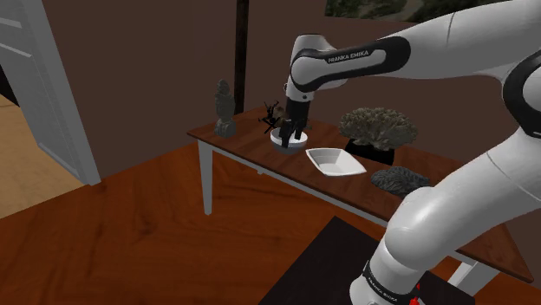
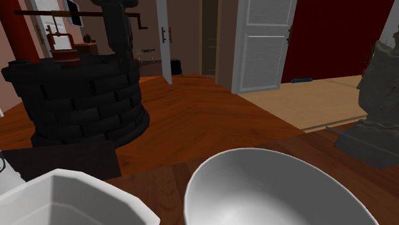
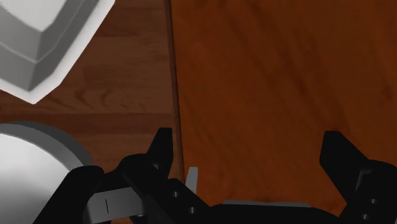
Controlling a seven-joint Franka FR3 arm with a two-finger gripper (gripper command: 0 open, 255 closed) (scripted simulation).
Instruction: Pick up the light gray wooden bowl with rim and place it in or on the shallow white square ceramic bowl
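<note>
Shoulder view: the round grey bowl (image 1: 282, 140) sits upright on the brown table (image 1: 251, 149), near the white square bowl (image 1: 334, 160) but apart from it. The gripper (image 1: 291, 133) is down at the round bowl. A grey statue (image 1: 224, 108) and a black figurine (image 1: 271, 115) stand nearby. Second exterior view: the round bowl (image 2: 275, 188) is empty, with the square bowl (image 2: 64, 198) just beside it and a black brick well (image 2: 83, 96) on the floor beyond. Wrist view: the gripper (image 3: 248, 162) is open, its fingers (image 3: 162, 149) well apart, with table edge and floor between them. The round bowl (image 3: 25, 165) lies outside one finger, not held, and the square bowl (image 3: 44, 38) lies beyond it.
</note>
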